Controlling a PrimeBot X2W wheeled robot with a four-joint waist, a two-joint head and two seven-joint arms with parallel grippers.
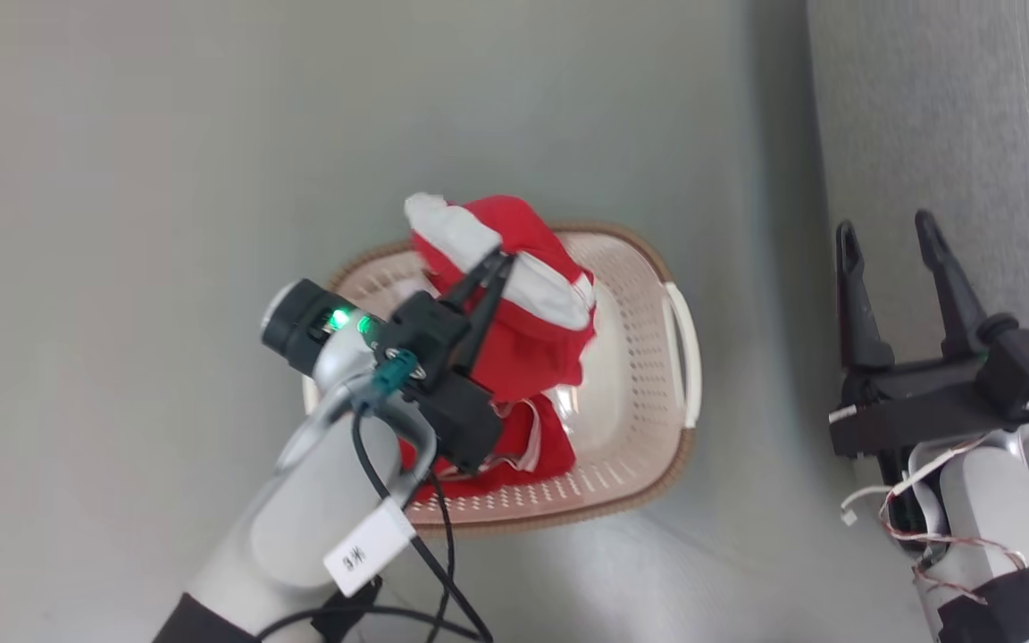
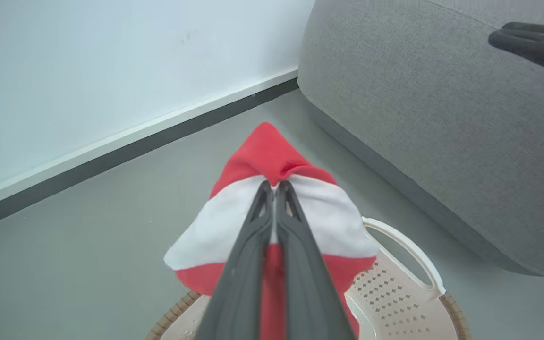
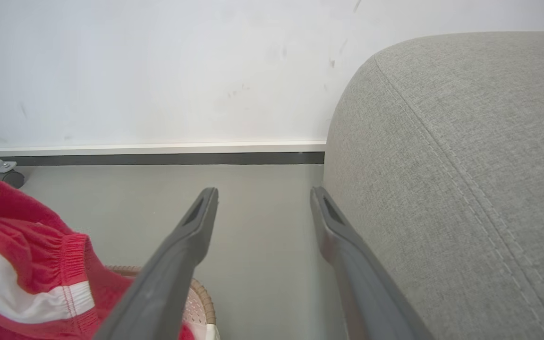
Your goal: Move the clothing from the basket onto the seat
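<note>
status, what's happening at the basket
Left gripper shut on the clothing, held over the basket. Right gripper open, empty, between basket and seat.

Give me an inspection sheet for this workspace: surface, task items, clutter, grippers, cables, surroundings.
Surface: grey floor, basket standing on it beside the sofa.
Job's things: red-and-white clothing bunched above the basket rim, with more red fabric hanging into the basket.
Clutter: nothing seen.
Grippers: left gripper shut on the clothing; right gripper open, holding nothing, by the sofa edge.
Cables: black cable along the left forearm; loose thin wires at the right wrist.
Surroundings: white wall with dark skirting.
</note>
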